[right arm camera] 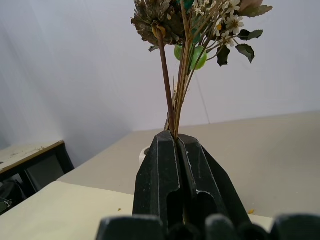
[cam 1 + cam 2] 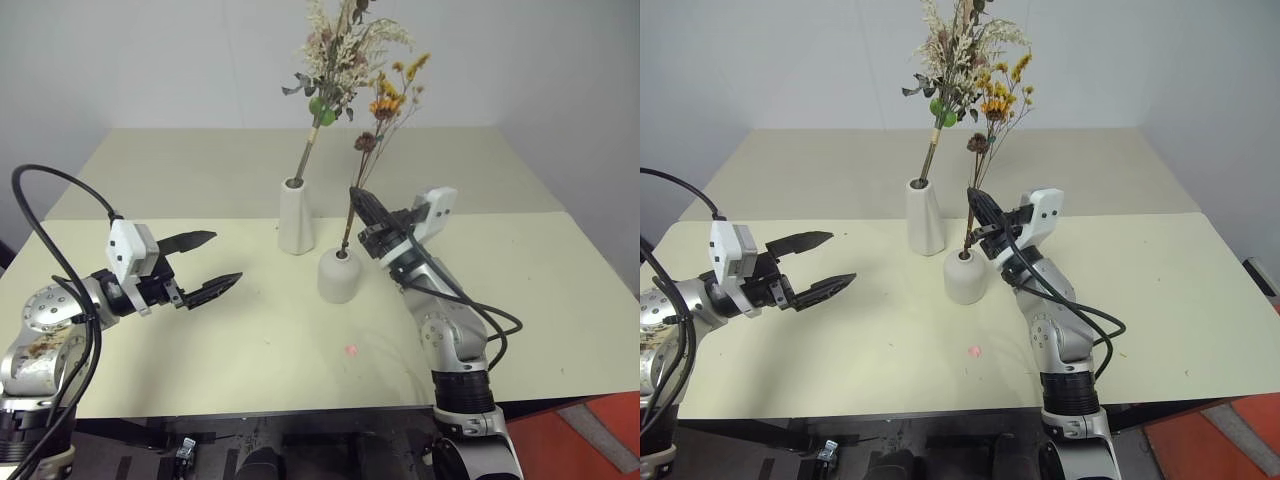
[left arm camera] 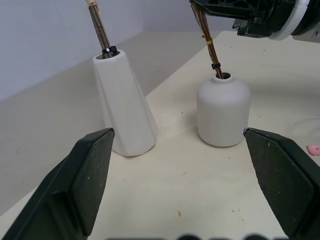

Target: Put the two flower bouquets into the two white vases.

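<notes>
In short vase point(image 2: 339, 276), sprig point(image 2: 385, 125) upright (slightly tilted)

Soft, even light from above fills the scene, and the pale table point(image 2: 200, 350) shows no glare. Shadows are faint: a weak grey smudge lies beside the tall vase point(image 2: 296, 217) and the short vase point(image 2: 339, 276). In the left wrist view, the 2 black fingers point(image 3: 87, 175) sit close and slightly soft, while both vases stay sharp. The wall point(image 1: 75, 75) looks bluish-grey and evenly lit.
</notes>
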